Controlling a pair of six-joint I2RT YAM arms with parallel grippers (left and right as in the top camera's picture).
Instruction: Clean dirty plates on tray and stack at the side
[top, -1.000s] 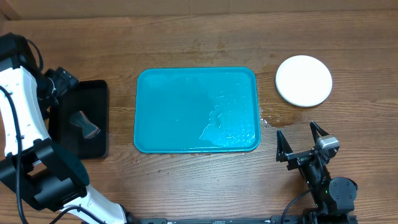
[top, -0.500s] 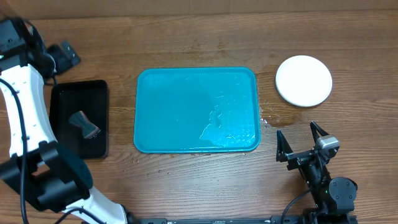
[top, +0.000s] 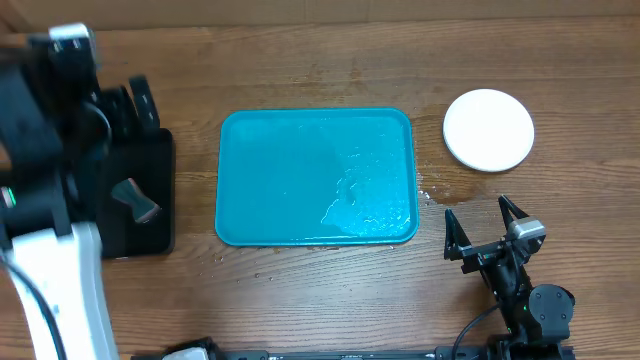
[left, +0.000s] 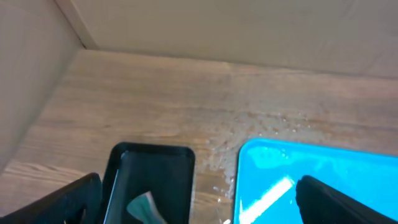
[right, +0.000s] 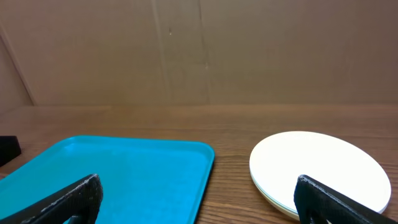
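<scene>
While water beads on the turquoise tray (top: 300, 170), the plates (top: 488, 130) sit stacked just right of it, white on top. The left gripper (top: 133, 100) hangs spread over the black tray (top: 155, 235) to its left. The right gripper (top: 476, 208), fingers apart, sits off its near right corner.

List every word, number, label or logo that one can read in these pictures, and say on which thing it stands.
None: no view shows any readable word, number, label or logo. The turquoise tray, the stacked plates, the black tray and the wooden table are all plain.
</scene>
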